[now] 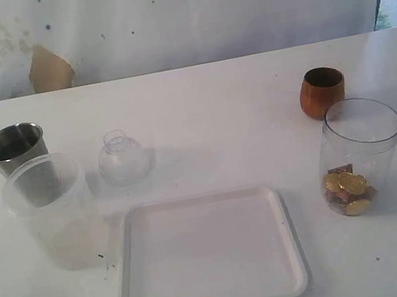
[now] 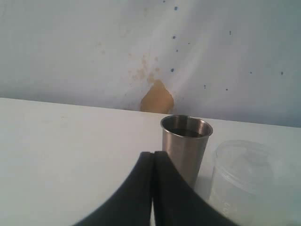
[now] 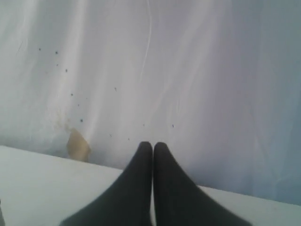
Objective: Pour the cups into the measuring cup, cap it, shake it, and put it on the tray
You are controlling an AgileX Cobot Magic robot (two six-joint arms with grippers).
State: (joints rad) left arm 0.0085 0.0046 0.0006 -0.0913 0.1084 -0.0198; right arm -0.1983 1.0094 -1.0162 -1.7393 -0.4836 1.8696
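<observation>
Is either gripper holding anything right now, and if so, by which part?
Nothing is held. The left gripper and the right gripper both have their jaws closed flat against each other, with nothing between them.

On the white table (image 1: pixel 199 110), the flat white rectangular plastic tray (image 1: pixel 209 250) lies front and centre. Left of it stands the large frosted translucent plastic cup (image 1: pixel 53 220), with the tapered shiny steel tumbler (image 1: pixel 13 146) close behind it; whether they touch cannot be told. The small clear dome-shaped lid (image 1: pixel 122 159) sits behind the tray's left corner, right of both cups. Right of the tray stands the tall clear plastic jar (image 1: pixel 362 139), with round gold foil-wrapped pieces (image 1: pixel 348 191) in its bottom. The small rounded brown wooden cup (image 1: pixel 322 92) stands just behind the jar, slightly to its left.
</observation>
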